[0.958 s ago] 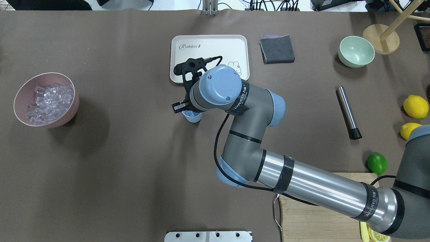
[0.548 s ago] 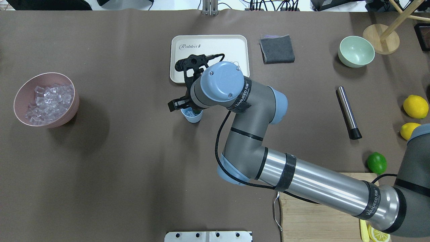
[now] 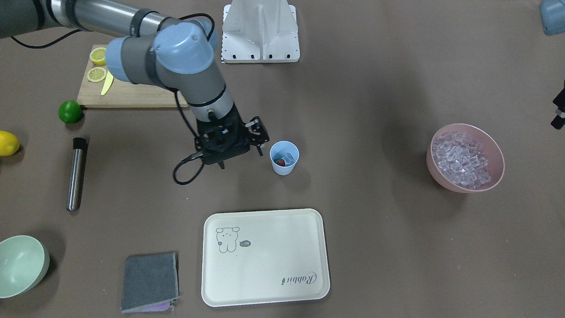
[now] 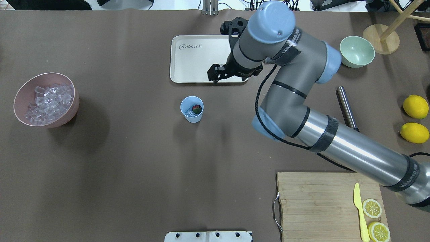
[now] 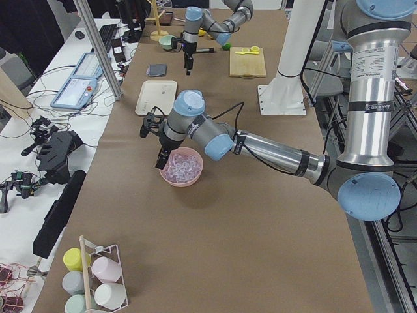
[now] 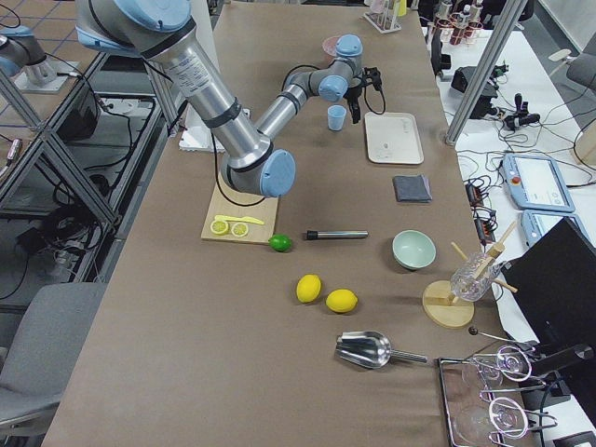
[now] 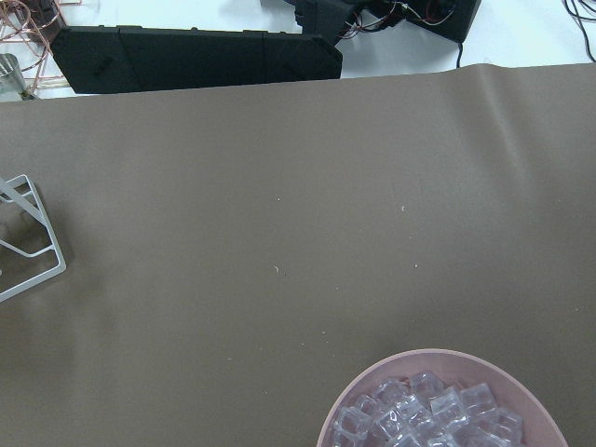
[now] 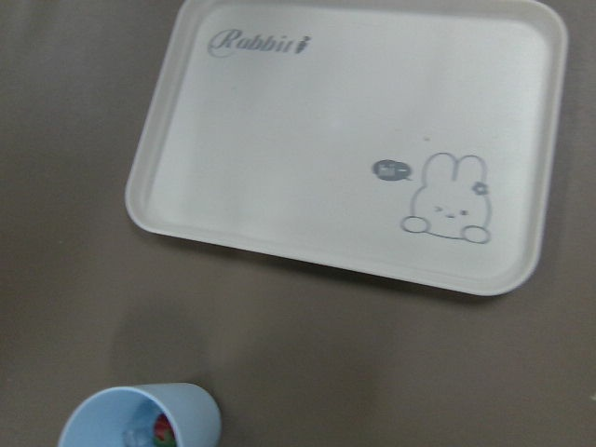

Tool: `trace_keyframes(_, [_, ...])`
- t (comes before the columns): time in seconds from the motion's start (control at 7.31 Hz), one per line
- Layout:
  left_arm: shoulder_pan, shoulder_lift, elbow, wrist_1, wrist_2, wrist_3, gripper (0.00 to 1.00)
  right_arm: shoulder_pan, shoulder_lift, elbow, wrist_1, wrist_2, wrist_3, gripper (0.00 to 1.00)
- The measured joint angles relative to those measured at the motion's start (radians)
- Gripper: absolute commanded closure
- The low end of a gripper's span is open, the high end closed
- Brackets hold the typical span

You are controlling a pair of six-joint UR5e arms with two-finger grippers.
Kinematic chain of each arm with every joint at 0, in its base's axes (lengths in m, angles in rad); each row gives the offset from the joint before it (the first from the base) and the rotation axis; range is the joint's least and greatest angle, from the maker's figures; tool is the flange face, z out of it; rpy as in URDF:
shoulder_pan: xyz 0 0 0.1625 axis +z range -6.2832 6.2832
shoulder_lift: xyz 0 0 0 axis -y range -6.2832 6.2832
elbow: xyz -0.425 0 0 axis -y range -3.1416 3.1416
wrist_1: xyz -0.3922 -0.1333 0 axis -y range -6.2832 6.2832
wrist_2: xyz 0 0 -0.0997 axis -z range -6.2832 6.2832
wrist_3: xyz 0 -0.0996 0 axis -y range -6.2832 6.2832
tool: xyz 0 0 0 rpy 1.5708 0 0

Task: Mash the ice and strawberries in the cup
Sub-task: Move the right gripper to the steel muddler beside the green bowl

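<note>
— Where does the cup (image 4: pixel 191 109) stand?
— Upright on the brown tabletop (image 4: pixel 134 151), near the middle, with nothing touching it. It is small, light blue and tapered, with plain walls and no handle.
— What is in it?
— One small red strawberry (image 4: pixel 197 108) with a bit of green on it, lying low against the inner wall. Next to it are a few clear cubes of ice (image 3: pixel 288 157), and at least one still shows its cube shape.
— Is there more ice?
— Yes, many glassy cubes heaped in a pink bowl (image 4: pixel 23 90), well apart from the cup, at the robot's left end of the tabletop.
</note>
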State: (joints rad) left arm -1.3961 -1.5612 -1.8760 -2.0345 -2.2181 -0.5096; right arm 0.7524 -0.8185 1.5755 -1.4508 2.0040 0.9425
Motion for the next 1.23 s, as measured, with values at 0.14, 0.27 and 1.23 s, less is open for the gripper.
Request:
trace_keyframes(0.14, [0.001,-0.001,0.000,-0.001,0.000,0.003,0.02,0.066,-0.034,0.022,-0.086,0.034,-0.031,0.00])
trace_keyframes(0.27, [0.003,-0.003,0.001,-0.004,0.001,0.012,0.02,0.135,-0.079,0.031,-0.146,0.078,-0.098,0.00])
trace_keyframes(1.23, [0.026,-0.013,0.012,-0.012,0.004,0.084,0.02,0.344,-0.360,-0.168,0.048,0.189,-0.348,0.00])
